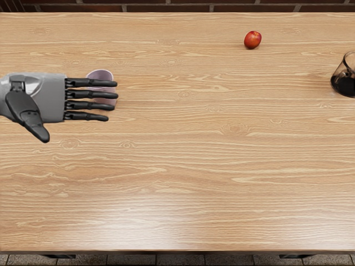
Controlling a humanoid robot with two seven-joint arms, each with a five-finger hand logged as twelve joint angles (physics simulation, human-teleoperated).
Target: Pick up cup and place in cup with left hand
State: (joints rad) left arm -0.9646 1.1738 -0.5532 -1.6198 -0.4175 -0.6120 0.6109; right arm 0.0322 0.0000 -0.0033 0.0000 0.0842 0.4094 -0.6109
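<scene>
Below my left hand [54, 98] spreads the table [194, 166], the largest thing which I see. Its far edge runs straight along the top of my view, with a strip of brick wall [166, 8] behind it. Its near edge runs along the bottom, and beyond this edge shows the tiled floor [180, 259]. On both sides the wood continues out of my view. From my fingertips toward the right there is wide room to move, and also from my thumb down to the near edge.

My left hand comes in from the left, in the upper half of the view, and its fingers point to the right. The hand is wide: the four fingers are straight, with small gaps between them, the thumb stands away toward the near edge, and nothing is held.

At the right border, well apart from my hand, stands a glass vessel [345, 84] with dark content, partly cut by the border.

The light purple cup [100, 75] is on the table just under my fingers. Its rim shows beyond the uppermost finger, and its body shows in the gaps; whether we touch, I cannot tell.

Smallest is the red apple [253, 40], near the far edge, between cup and vessel.
</scene>
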